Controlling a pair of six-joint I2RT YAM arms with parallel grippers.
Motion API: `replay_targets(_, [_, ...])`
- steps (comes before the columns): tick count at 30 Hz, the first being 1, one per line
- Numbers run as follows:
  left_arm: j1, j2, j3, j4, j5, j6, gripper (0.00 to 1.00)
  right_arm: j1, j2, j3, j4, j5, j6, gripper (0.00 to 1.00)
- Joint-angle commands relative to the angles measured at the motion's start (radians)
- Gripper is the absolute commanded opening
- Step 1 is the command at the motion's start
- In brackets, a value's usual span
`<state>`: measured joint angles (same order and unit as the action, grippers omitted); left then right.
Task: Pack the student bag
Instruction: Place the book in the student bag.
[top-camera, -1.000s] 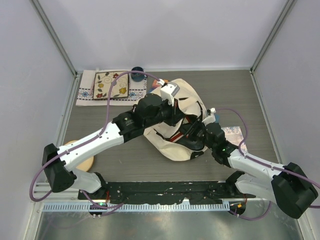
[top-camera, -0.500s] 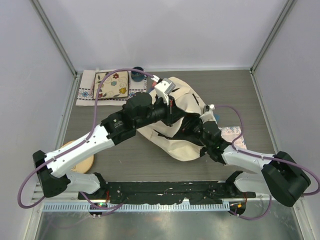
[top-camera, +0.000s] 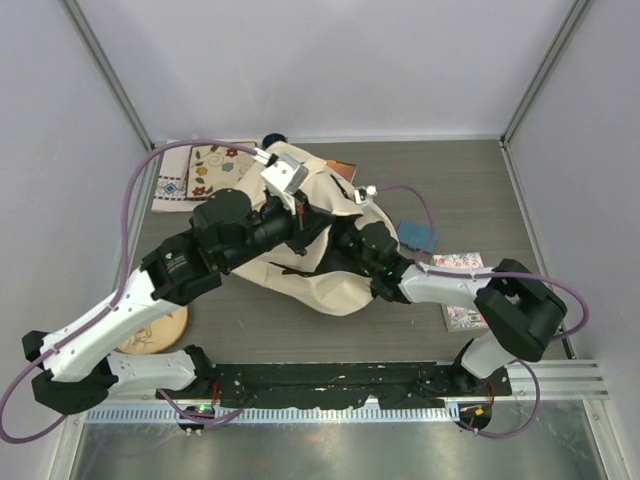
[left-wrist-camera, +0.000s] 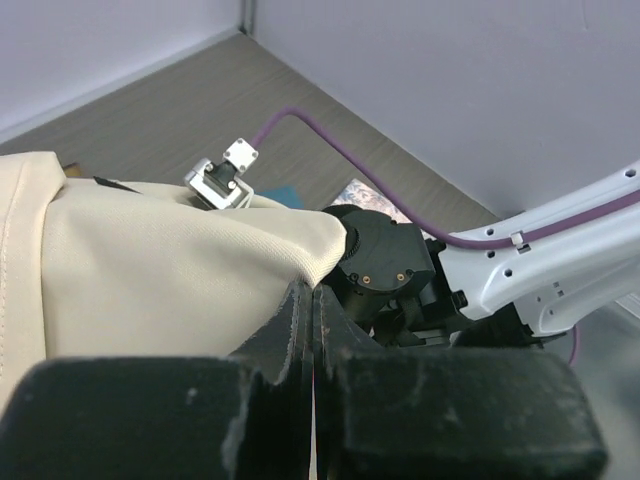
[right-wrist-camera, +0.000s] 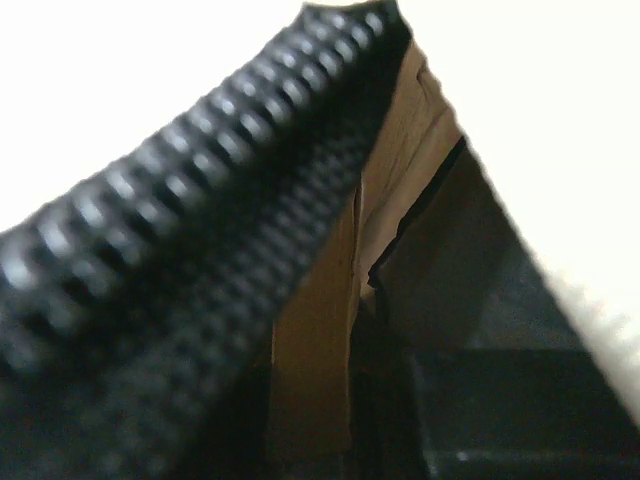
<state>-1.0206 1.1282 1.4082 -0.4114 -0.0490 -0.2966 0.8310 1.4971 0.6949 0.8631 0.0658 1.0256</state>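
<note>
Two arms at the bag (top-camera: 325, 285), which sits mid-table, just left of centre. Print on the floral book (top-camera: 222, 165) and the patterned booklet (top-camera: 462, 268) is too small to read.

Left gripper (left-wrist-camera: 312, 305): jaws pressed together, pinching a fold of bag cloth at the top.

Right gripper (top-camera: 348, 237): pushed into the bag opening with its fingers slightly apart. Right wrist view shows a black woven strap, cream cloth and a brown strip in the dark interior.

Since a second ago:
- Bag dragged left and toward the back wall.
- Both arms followed, and the right arm now stretches far across.
- Blue pad (top-camera: 418, 235) uncovered; more of the booklet shows.

Room: bare table (top-camera: 500, 180) at far right and in front of the bag. Bag's far edge lies near the mat (top-camera: 172, 182) and the book.
</note>
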Motion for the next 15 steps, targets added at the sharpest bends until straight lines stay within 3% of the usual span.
replay_targets(1, [-0.010, -0.097, 0.043, -0.007, -0.125, 0.050, 0.00, 0.046, 0.078, 0.164, 0.166, -0.024, -0.016, 0.01])
replay_targets(8, [-0.007, -0.203, -0.200, -0.105, -0.451, -0.057, 0.00, 0.060, 0.210, 0.129, 0.125, -0.104, 0.054, 0.01])
replay_targets(15, [0.010, -0.329, -0.426, -0.173, -0.480, -0.232, 0.00, 0.060, 0.259, 0.069, -0.076, -0.187, 0.060, 0.01])
